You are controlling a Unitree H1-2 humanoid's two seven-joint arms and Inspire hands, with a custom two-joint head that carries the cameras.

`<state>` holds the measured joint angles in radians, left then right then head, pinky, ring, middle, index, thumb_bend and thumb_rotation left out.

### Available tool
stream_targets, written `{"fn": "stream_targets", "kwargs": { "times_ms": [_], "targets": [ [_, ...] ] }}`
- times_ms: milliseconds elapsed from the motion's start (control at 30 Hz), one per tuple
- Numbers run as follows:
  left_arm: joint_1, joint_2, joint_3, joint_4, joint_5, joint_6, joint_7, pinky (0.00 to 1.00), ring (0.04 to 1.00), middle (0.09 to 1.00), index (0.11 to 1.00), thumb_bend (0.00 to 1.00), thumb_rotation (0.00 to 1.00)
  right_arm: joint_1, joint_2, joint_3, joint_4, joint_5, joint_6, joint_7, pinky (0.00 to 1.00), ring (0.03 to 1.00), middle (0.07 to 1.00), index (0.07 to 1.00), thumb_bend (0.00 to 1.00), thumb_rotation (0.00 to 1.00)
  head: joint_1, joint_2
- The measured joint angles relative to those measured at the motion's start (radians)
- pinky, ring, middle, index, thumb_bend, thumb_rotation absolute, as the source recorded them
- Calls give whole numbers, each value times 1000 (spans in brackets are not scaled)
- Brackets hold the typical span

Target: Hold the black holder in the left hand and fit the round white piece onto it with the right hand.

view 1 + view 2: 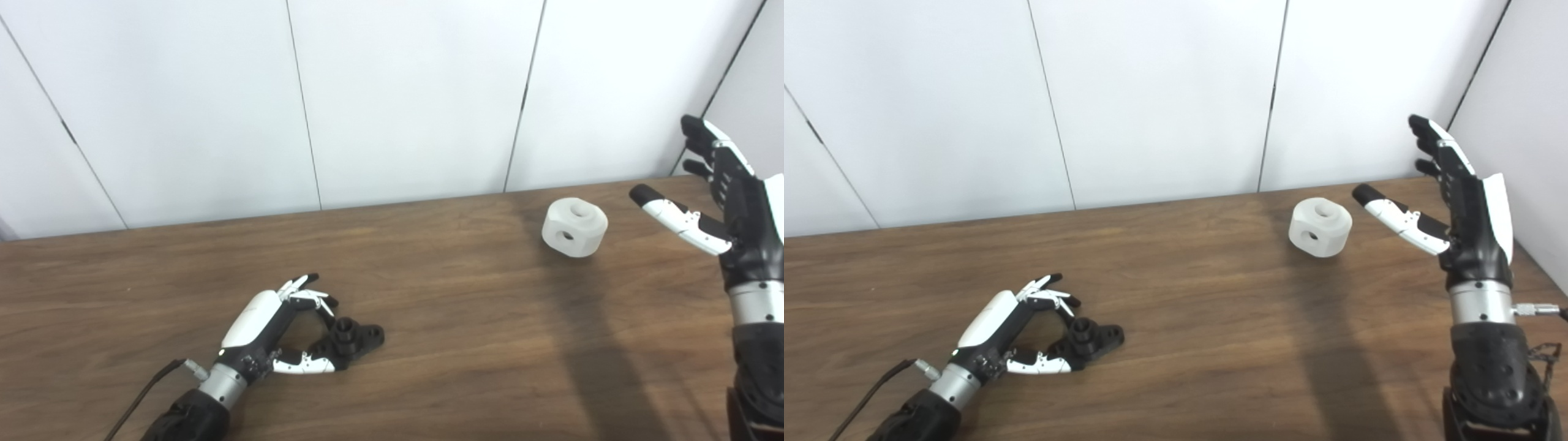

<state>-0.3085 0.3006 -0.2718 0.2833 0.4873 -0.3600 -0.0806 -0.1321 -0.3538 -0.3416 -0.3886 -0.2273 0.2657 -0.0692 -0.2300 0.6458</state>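
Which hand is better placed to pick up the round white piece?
Right. The open right hand hovers beside the round white plastic piece; the left hand is far off at the black holder.

Brown wooden table (465,343) bearing black holder (355,337) and round white piece (574,226).

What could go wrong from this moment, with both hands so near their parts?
The left hand touches the black holder only at its near edge, flat on the table; closing may push it away. The open right hand is beside the round white piece, which could roll off if knocked.
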Motion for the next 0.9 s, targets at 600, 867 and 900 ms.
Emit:
{"fn": "stream_targets", "kwargs": {
  "times_ms": [600, 867, 900],
  "targets": [
    [-4, 15, 11, 16, -32, -20, -20, 1000, 957, 743, 482, 521, 46, -62, -39, 79, 220, -28, 63, 10, 734, 866, 899, 833, 772, 399, -138, -12],
    [-6, 19, 15, 16, -50, -19, -39, 1000, 955, 745, 482, 521, 45, -125, -25, 166, 253, -64, 178, 28, 708, 879, 937, 833, 792, 418, -166, -15],
    [-7, 19, 15, 16, -52, -19, -41, 1000, 954, 744, 482, 521, 45, -129, -25, 179, 261, -73, 180, 28, 723, 884, 938, 840, 800, 425, -166, -15]
  ]
}}
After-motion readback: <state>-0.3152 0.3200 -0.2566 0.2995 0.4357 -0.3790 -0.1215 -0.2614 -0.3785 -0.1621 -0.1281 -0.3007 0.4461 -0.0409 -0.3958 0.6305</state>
